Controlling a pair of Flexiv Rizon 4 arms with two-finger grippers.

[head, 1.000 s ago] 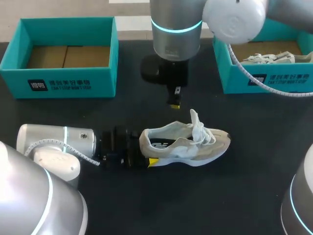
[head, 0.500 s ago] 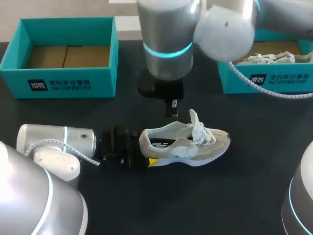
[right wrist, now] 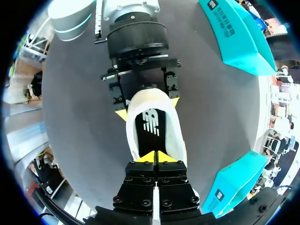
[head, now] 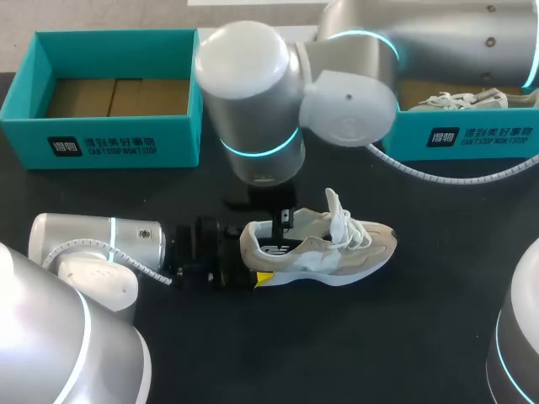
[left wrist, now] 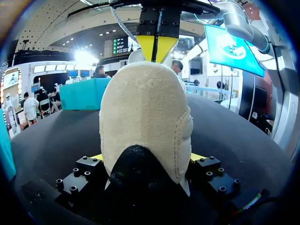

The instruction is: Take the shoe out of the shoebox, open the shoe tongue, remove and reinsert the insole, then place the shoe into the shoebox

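A beige and white shoe point(head: 333, 252) lies on its sole in the middle of the black table point(head: 421, 320), toe to the right. My left gripper point(head: 253, 263) holds its heel point(left wrist: 145, 117), one yellow fingertip point(left wrist: 97, 157) pressed on each side. My right gripper point(head: 285, 220) hangs shut just above the shoe's opening, tips together point(right wrist: 155, 157) over the black insole point(right wrist: 151, 124). The left wrist view shows those shut yellow tips point(left wrist: 157, 47) right above the heel's rim. The tongue and laces point(head: 341, 220) stand up.
An empty teal shoebox point(head: 109, 139) stands at the back left. A second teal box point(head: 472, 139) at the back right holds another white shoe point(head: 459, 99). My right arm's large elbow point(head: 253, 93) hangs over the table's middle back.
My right arm swung forward and down, bringing its shut gripper from behind the shoe to just over the shoe's opening. The shoe and left gripper stayed put.
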